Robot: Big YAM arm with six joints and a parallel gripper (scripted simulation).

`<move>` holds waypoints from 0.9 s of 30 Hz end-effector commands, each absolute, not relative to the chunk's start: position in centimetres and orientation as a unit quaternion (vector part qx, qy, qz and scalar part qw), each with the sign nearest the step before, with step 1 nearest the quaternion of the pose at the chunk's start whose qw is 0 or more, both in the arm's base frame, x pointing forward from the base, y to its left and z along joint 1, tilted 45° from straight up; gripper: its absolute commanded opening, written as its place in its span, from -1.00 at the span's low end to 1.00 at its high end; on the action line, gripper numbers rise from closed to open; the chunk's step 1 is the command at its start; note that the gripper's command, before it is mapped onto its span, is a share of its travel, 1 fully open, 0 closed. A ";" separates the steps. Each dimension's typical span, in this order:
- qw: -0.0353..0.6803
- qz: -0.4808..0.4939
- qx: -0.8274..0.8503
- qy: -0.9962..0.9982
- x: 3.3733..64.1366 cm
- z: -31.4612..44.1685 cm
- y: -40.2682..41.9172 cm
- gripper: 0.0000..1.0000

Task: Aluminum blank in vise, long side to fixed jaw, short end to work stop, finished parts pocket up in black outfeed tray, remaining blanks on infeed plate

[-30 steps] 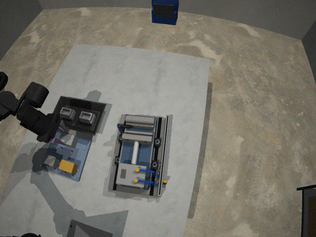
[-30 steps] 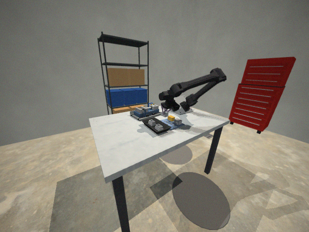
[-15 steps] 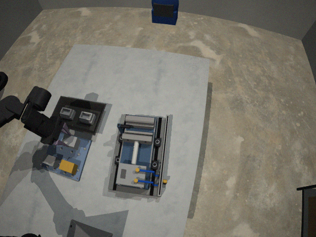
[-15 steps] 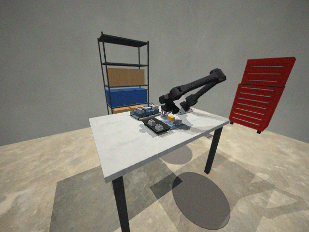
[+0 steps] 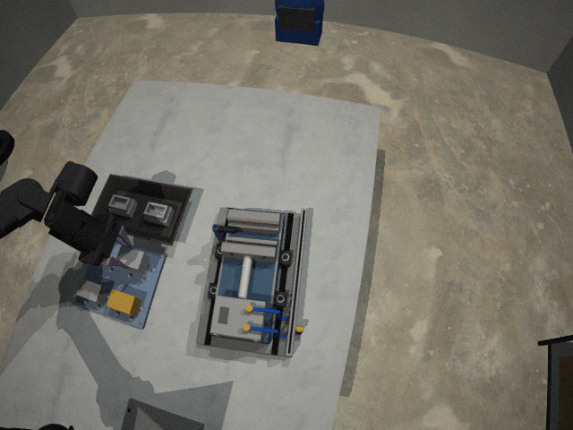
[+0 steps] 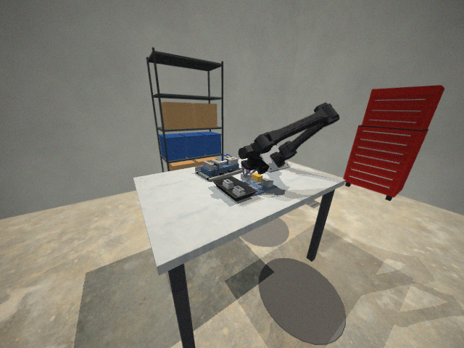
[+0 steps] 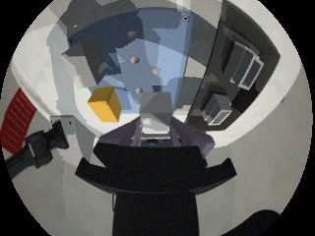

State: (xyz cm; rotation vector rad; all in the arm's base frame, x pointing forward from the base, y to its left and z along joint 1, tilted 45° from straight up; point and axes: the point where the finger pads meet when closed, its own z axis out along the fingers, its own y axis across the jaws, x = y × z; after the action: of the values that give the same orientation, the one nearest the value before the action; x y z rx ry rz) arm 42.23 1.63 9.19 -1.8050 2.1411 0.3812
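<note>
Wrist view: gripper (image 5: 128, 256) (image 6: 246, 174) (image 7: 156, 119) is pinching a gray blank (image 5: 132, 260) (image 6: 245, 177) (image 7: 156, 105), one finger on each side. Block is plain gray, smooth-faced, its near end lit lighter than its top. It's over the tray-side end of the blue infeed plate (image 5: 150, 288) (image 6: 258, 187) (image 7: 169, 46); can't tell if it touches down. Arm (image 5: 76, 231) (image 6: 296, 125) reaches out from its base at the table edge, elbow high, forearm sloping down, wrist bent so the fingers point down at the plate. Brass blank (image 5: 124, 302) (image 6: 257, 177) (image 7: 104, 104) sits at the other end of the plate, vise side. Second gray blank (image 5: 89, 291) (image 6: 267, 182) (image 7: 88, 61) is near it, partly in shadow. Pin contact under both unclear. Black outfeed tray (image 5: 139, 227) (image 6: 252, 193) (image 7: 231, 25) is next to the plate: two finished parts (image 5: 121, 205) (image 5: 158, 213) (image 6: 228, 183) (image 6: 238, 191) (image 7: 243, 66) (image 7: 218, 109) inside, apart, pockets up. Vise (image 5: 238, 319) (image 6: 214, 170) stands open across the table (image 5: 259, 139) (image 6: 187, 209), well apart from the held blank. Behind: dark shelf unit (image 6: 222, 108) with boxes, red tool cabinet (image 6: 391, 149).

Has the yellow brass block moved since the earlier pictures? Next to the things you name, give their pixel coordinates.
No: the yellow brass block (image 5: 121, 301) (image 6: 257, 177) (image 7: 104, 104) sits in the same spot near the blue pinned plate's (image 5: 149, 288) (image 6: 258, 187) (image 7: 172, 30) lower edge, top view.
</note>
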 end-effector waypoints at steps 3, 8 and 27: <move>0.159 0.128 -0.632 0.747 43.0 9.1 2.3 -1.00; 0.160 0.128 -0.631 0.748 43.1 9.0 2.3 -1.00; 0.162 0.125 -0.627 0.752 42.9 9.3 1.6 -1.00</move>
State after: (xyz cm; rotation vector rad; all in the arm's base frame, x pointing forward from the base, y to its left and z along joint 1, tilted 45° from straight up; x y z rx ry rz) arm 42.37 2.24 8.83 -1.8099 2.1389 0.3850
